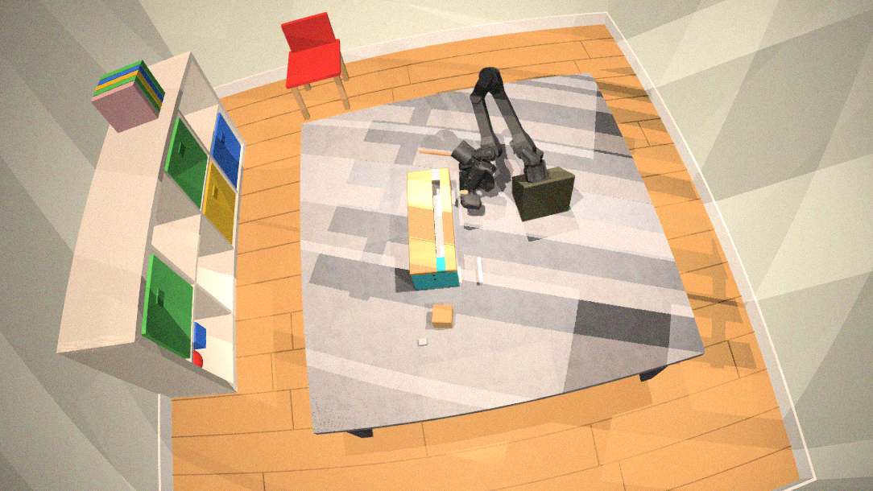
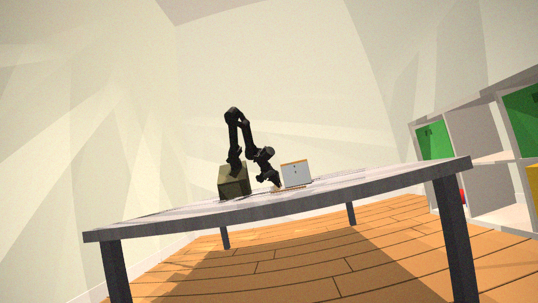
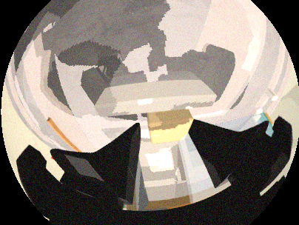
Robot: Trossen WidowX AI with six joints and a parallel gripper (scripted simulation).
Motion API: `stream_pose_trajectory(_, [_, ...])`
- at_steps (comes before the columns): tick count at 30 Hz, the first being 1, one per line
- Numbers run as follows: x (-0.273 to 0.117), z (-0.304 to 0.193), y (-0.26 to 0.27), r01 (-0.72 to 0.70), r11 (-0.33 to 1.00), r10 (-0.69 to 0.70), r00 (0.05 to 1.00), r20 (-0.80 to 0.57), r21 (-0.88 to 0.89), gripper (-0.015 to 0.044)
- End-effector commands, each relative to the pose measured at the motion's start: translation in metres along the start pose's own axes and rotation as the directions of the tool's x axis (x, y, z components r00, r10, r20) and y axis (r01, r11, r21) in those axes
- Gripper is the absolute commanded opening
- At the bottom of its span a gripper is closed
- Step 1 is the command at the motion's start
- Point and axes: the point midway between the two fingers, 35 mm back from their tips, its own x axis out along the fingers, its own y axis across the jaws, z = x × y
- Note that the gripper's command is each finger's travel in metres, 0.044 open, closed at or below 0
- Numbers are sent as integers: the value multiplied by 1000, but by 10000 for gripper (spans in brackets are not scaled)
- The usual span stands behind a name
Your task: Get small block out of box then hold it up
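The small tan block (image 1: 467, 191) (image 2: 274, 186) (image 3: 168, 127) lies on the table just right of the long tan box (image 1: 427, 232) (image 2: 296, 173), near its far end. My gripper (image 1: 471, 201) (image 2: 273, 182) (image 3: 163, 123) is down at the table with one fingertip on each side of the block. The fingers are open, with a narrow gap showing on each side of the block in the wrist view. The box has a teal near end (image 1: 434, 280) and a white slot along its top.
The arm's olive base block (image 1: 543, 195) (image 2: 233, 181) stands right of the gripper. A thin orange stick (image 1: 433, 151) (image 2: 287, 189) lies beyond the box. A white stick (image 1: 479, 270), a tan cube (image 1: 441, 315) and a small white piece (image 1: 422, 341) lie near the box's teal end.
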Motion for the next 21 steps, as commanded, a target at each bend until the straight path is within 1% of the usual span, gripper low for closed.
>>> stream_pose_trajectory(1, [0, 3, -1, 3, 1000, -3, 1000, 3, -5, 180])
stream_pose_trajectory(4, [0, 3, -1, 3, 1000, -3, 1000, 3, -5, 101])
stream_pose_trajectory(7, [0, 3, -1, 3, 1000, -3, 1000, 3, -5, 81])
stream_pose_trajectory(10, [-2, 0, -1, 4, 1000, -4, 1000, 3, -4, 3])
stream_pose_trajectory(21, [-25, -15, -1, 7, 1000, -7, 1000, 4, 0, 0])
